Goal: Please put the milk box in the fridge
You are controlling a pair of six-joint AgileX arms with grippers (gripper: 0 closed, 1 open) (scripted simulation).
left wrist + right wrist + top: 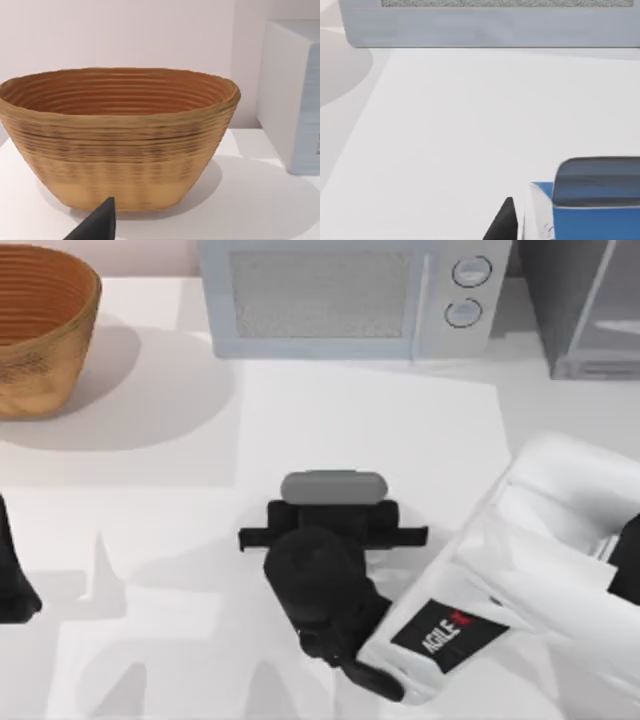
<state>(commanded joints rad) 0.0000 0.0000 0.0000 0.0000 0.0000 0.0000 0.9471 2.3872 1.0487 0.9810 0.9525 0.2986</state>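
The milk box (pixel 333 486) stands on the table in front of the microwave; from above my right gripper hides it. In the right wrist view it is a blue carton (pixel 595 210) with a grey top and a white side, very close. My right gripper (pixel 333 530) hovers right over it, and looks open. One dark fingertip (pixel 504 222) stands beside the carton's white side, with a narrow gap between them. The fridge (pixel 590 300) is the dark grey cabinet at the far right corner. My left arm (pixel 15 585) is parked at the left edge.
A pale microwave (pixel 350 295) with two dials stands at the back centre, next to the fridge. A woven basket (pixel 40 330) sits at the back left, and fills much of the left wrist view (pixel 120 140). White table lies between them.
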